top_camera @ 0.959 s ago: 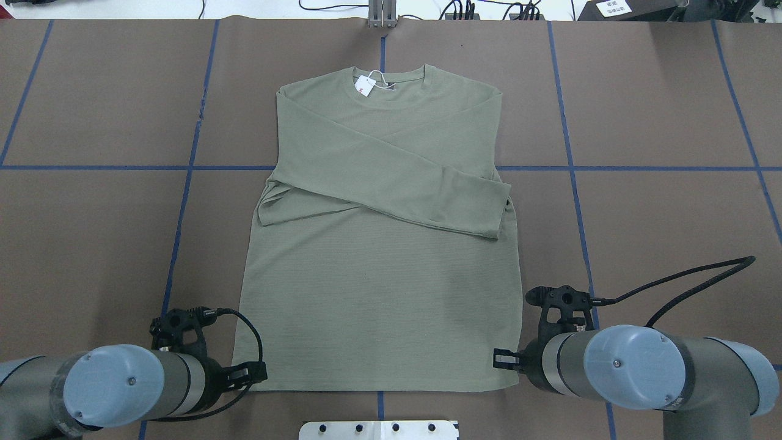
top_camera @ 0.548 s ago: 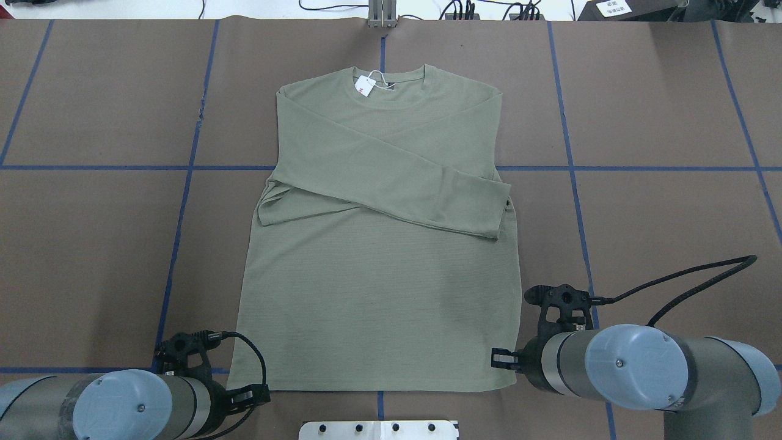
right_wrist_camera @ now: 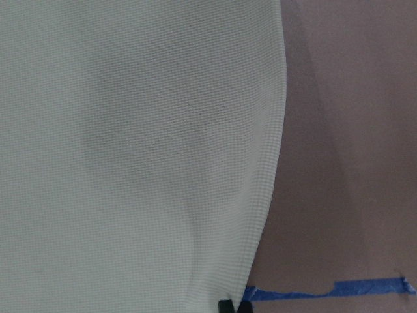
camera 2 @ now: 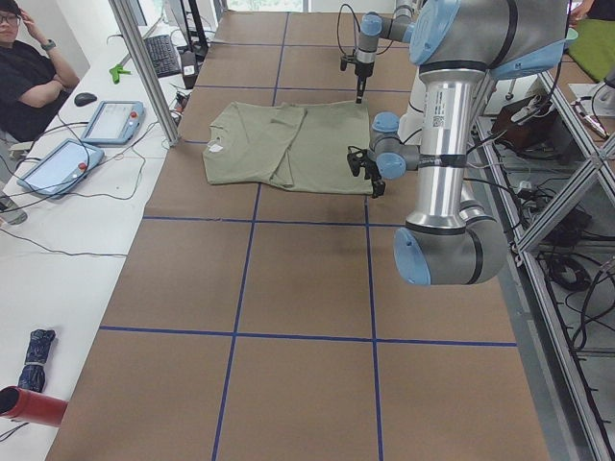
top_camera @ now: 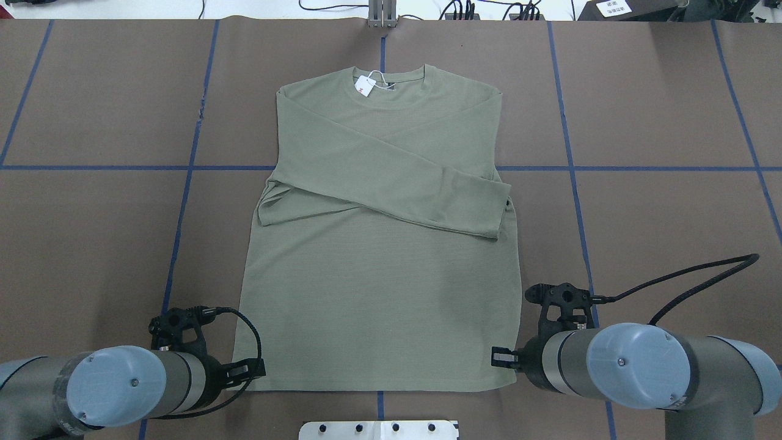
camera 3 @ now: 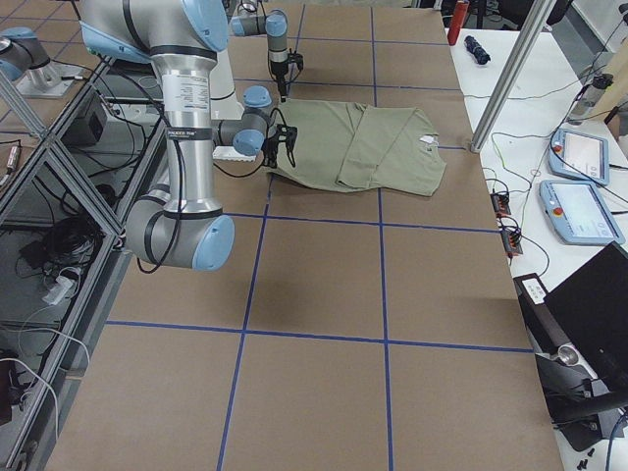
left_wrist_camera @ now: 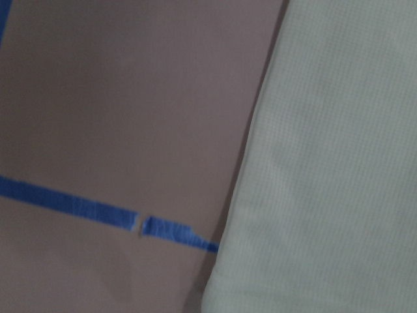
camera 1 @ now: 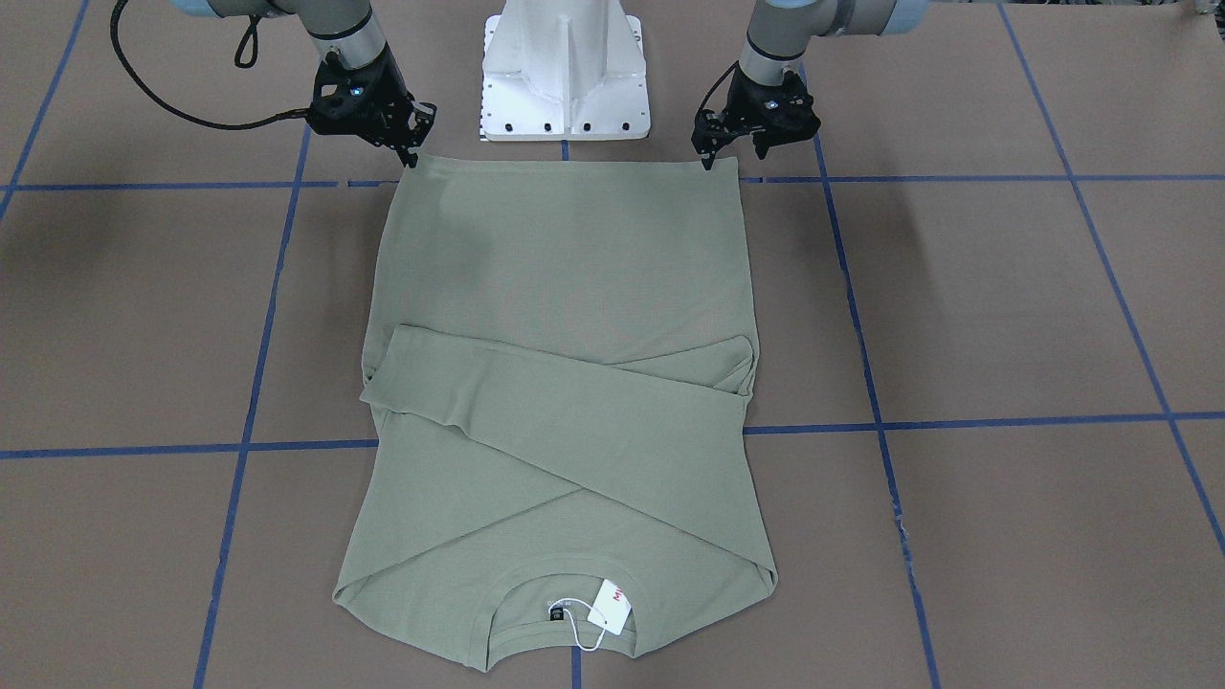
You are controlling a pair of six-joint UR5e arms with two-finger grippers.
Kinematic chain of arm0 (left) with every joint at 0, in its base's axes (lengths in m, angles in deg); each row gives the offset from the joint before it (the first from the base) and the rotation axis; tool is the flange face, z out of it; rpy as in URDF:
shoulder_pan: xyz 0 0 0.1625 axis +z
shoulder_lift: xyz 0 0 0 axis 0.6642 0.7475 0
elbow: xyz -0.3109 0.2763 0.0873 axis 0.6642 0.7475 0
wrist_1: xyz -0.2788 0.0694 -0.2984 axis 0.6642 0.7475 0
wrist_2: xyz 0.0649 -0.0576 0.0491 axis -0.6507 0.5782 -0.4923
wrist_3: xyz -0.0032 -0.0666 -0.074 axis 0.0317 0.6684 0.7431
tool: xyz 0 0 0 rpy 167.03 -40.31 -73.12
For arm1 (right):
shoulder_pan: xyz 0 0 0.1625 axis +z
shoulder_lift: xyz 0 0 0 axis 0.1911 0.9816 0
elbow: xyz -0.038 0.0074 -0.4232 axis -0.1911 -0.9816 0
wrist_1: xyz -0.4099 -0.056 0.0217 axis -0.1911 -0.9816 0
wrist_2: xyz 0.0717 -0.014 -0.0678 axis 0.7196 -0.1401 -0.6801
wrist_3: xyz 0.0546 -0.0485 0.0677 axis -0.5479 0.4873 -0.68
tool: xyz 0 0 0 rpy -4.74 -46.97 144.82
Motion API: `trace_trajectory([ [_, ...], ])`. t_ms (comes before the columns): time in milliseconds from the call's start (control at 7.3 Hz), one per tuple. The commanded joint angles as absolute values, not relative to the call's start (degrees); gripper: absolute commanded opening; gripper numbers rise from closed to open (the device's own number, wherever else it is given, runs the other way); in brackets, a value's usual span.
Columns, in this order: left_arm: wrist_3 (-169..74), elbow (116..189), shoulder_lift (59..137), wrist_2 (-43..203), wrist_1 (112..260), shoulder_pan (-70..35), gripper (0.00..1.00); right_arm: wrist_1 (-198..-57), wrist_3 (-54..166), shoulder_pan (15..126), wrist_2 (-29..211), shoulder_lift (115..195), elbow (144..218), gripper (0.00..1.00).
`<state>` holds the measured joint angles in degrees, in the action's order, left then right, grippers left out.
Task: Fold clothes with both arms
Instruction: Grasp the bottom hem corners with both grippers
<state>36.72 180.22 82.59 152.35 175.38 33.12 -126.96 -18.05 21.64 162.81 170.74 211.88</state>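
The olive-green long-sleeved shirt [top_camera: 379,293] lies flat on the brown table, collar far from me, both sleeves folded across its chest. A white hang tag [top_camera: 365,85] lies at the collar. My left gripper [top_camera: 252,370] is open, pointing down at the hem's left corner. My right gripper [top_camera: 500,357] is closed at the hem's right corner. In the front-facing view the shirt [camera 1: 565,277] has my left gripper [camera 1: 713,158] at the view's right and my right gripper [camera 1: 412,153] at its left. Both wrist views show the hem edge [left_wrist_camera: 339,163] [right_wrist_camera: 130,143] and table, the right one also my gripper's fingertips.
The white pedestal base [camera 1: 565,67] stands just behind the hem, between the arms. Blue tape lines [top_camera: 183,168] cross the brown table cover. A metal post [top_camera: 382,15] stands at the far edge. An operator [camera 2: 24,77] and tablets [camera 2: 110,122] are beside the table.
My left arm drew back toward the table's near edge, then came forward again to the hem's left corner. The right arm and the shirt have hardly moved.
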Motion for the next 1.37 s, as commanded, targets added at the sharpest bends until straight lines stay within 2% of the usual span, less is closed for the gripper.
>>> trace_trajectory([
  [0,35.90,178.74,83.50,151.08,175.42,33.45,0.95,-126.96,-18.05,21.56,162.81,170.74,211.79,0.00],
  [411,35.99,177.94,85.09,151.08,175.33,33.71,0.86,-126.96,-18.05,21.65,162.81,170.74,211.79,0.00],
  [548,35.99,178.03,85.00,151.08,175.33,33.71,0.80,-126.96,-18.05,21.74,162.81,170.74,211.79,0.00],
  [959,36.08,178.47,84.73,150.99,175.33,33.80,0.50,-126.96,-18.05,21.91,162.98,170.74,211.79,0.00],
  [1233,36.17,178.47,84.56,150.91,175.33,33.89,0.43,-126.96,-18.05,22.00,162.98,170.74,211.88,0.00],
])
